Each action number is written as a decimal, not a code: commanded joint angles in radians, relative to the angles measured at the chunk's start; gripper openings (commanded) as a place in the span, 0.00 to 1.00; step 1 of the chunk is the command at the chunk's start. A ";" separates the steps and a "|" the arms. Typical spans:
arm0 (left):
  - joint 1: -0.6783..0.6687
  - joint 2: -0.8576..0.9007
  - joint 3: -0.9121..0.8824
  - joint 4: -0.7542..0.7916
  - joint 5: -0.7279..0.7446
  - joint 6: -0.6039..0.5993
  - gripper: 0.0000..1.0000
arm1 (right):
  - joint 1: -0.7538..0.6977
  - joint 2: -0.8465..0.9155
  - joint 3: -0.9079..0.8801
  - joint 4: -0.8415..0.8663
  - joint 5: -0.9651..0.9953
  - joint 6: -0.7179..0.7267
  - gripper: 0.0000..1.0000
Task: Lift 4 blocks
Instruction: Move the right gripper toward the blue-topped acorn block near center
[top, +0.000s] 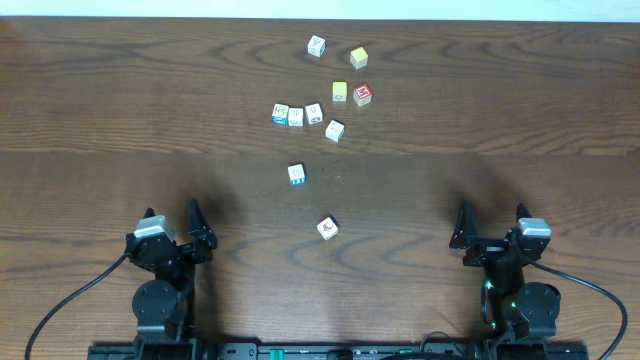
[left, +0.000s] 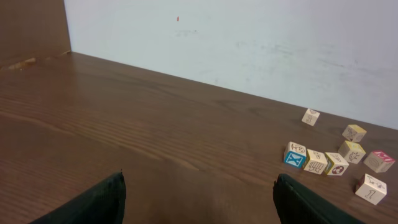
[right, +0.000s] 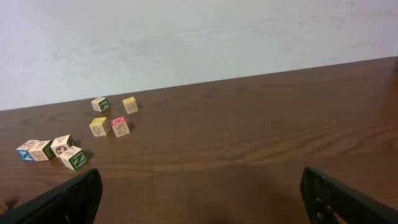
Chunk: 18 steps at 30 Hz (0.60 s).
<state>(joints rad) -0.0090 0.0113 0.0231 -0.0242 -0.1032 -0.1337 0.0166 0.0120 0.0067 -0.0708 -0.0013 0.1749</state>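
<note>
Bench (top: 100, 100): dark brown wood, clear grain, smooth, low satin sheen. Blocks (top: 296, 117) near 12 o'clock: bare pale wood, matt, faces printed in blue, red and dark ink. Yellow-faced cubes (top: 359, 57) and red-topped cube (top: 362, 95) toward 1 o'clock: same wood, painted tops, matt. Left claw (top: 171, 212) at 7 o'clock, right claw (top: 491, 212) at 5 o'clock: black, matt, plastic-looking. Cables (top: 60, 300): black, smooth sheathing. Wall (left: 249, 37): pale, matt, slightly blotchy.
</note>
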 joint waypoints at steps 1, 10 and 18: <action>0.004 -0.001 -0.019 -0.042 -0.005 0.002 0.76 | -0.008 -0.005 0.003 0.019 -0.170 0.003 0.99; 0.004 -0.001 -0.019 -0.042 -0.005 0.002 0.77 | -0.009 -0.005 0.019 0.317 -0.679 0.091 0.99; 0.004 -0.001 -0.019 -0.042 -0.005 0.002 0.77 | -0.010 0.043 0.136 -0.142 -0.680 -0.018 0.99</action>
<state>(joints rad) -0.0090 0.0113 0.0231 -0.0250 -0.1032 -0.1333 0.0166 0.0219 0.0597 -0.1089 -0.6987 0.2302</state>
